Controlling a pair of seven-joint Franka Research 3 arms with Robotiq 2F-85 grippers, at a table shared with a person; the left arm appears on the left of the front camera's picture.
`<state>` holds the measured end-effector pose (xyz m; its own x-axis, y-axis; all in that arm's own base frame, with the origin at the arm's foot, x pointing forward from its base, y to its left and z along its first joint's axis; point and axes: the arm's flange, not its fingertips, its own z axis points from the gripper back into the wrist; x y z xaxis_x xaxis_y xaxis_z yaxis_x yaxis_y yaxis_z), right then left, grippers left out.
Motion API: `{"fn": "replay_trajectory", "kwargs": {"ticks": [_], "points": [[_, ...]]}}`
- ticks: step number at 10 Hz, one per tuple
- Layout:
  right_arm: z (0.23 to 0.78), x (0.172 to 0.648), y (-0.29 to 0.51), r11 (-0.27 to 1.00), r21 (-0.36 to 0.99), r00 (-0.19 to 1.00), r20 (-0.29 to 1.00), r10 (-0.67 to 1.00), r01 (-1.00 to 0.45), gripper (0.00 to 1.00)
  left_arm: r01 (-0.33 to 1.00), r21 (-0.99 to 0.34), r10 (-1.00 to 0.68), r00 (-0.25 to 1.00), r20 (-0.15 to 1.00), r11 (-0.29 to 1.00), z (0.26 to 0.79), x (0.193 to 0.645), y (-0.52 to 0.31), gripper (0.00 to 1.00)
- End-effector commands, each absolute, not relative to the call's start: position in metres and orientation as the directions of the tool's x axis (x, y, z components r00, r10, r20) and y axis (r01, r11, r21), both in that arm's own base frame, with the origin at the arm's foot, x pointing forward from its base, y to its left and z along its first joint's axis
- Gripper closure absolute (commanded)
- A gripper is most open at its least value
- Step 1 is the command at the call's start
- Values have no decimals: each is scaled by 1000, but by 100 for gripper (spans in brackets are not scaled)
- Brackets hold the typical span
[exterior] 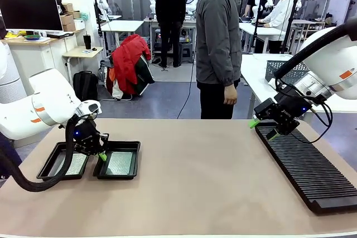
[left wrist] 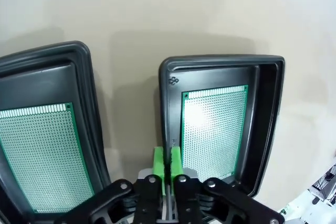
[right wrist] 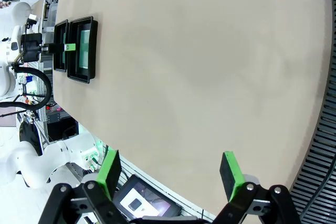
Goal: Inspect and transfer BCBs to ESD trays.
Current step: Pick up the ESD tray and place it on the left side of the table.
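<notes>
On the bench (exterior: pixel 195 176), front view: two ESD trays (exterior: pixel 117 163) sit side by side at the robot's left, a BCB (exterior: pixel 120 163) flat in each. Left end effector (exterior: pixel 99 151) is at the right-hand tray's inner rim, pads either side of it. Right end effector (exterior: pixel 263 127) hovers at the far end of the slotted rack (exterior: pixel 307 171), well apart from the trays, jaws spread. No boards visible in the rack, so the transfer looks about done.

Left wrist view: left end effector (left wrist: pixel 168 162) with its pads either side of the inner rim of the right-hand tray (left wrist: pixel 167 108). That tray's BCB (left wrist: pixel 212 132) lies to the pads' right, long axis along the fingers. It also shows the perforated grid face and glare, handy for inspection; the front view doesn't.

Right wrist view: right end effector (right wrist: pixel 170 174) released, over bare bench; trays (right wrist: pixel 84 51) far off. Left arm is clearly nearer.
</notes>
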<state>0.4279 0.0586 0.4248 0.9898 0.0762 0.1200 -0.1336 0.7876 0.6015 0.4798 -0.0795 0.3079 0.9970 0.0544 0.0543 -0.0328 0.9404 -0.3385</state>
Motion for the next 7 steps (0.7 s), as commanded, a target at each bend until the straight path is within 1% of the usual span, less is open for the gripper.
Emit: {"fn": "replay_trajectory", "kwargs": {"ticks": [1, 2, 3, 4, 5, 6, 7], "points": [[425, 429, 60, 797, 591, 991, 120, 65, -123, 0, -43, -303, 65, 996, 61, 952, 319, 476, -86, 75], [425, 429, 60, 797, 591, 991, 120, 65, -123, 0, -43, -291, 65, 996, 64, 956, 325, 475, -89, 60], [425, 429, 60, 797, 591, 991, 120, 65, -123, 0, -41, -273, 62, 996, 68, 961, 331, 473, -92, 56], [425, 429, 60, 797, 591, 991, 120, 65, -123, 0, -43, -248, 62, 996, 67, 968, 339, 472, -95, 41], [425, 429, 60, 797, 591, 991, 120, 65, -123, 0, -38, -219, 53, 997, 63, 975, 348, 469, -98, 37], [425, 429, 60, 797, 591, 991, 120, 65, -123, 0, -29, -190, 40, 998, 55, 981, 360, 464, -101, 22], [425, 429, 60, 797, 591, 991, 120, 65, -123, 0, -24, -145, 31, 999, 44, 989, 375, 456, -103, 19]]}}
